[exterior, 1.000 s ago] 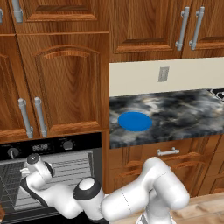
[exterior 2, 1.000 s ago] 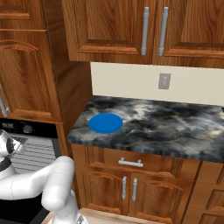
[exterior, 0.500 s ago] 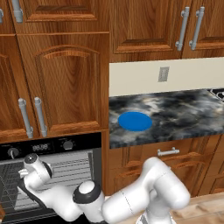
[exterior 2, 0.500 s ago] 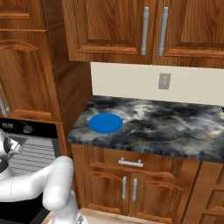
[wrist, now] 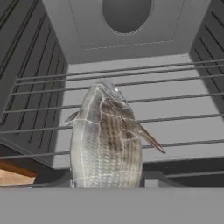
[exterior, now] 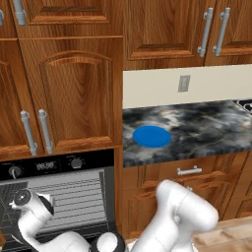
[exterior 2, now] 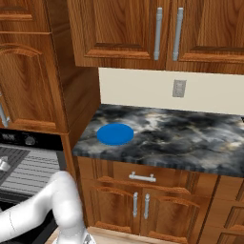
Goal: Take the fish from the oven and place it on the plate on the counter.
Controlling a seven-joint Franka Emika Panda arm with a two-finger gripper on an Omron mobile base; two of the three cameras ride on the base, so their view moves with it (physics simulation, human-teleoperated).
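Note:
The grey-silver fish (wrist: 107, 140) stands close in the hand view, lifted off the wire rack (wrist: 183, 118) inside the grey oven cavity. My gripper (wrist: 107, 181) is shut on the fish, a dark fingertip pressing each of its sides at the bottom edge. In the left base view my white hand (exterior: 27, 201) sits at the mouth of the black oven (exterior: 59, 165). The blue plate (exterior: 152, 136) (exterior 2: 115, 134) lies bare on the dark marbled counter (exterior: 206, 128) (exterior 2: 181, 138), to the right of and above the oven.
Tall wooden cabinet doors (exterior: 74, 98) stand above the oven, and wall cabinets (exterior 2: 143, 28) hang over the counter. Drawers with silver handles (exterior 2: 142, 177) sit below it. An outlet (exterior 2: 179, 88) is on the backsplash. A stove corner (exterior: 246, 104) shows at far right.
My hand has drawn left and slightly down at the oven mouth, with the arm's elbow following. The plate and counter have not moved.

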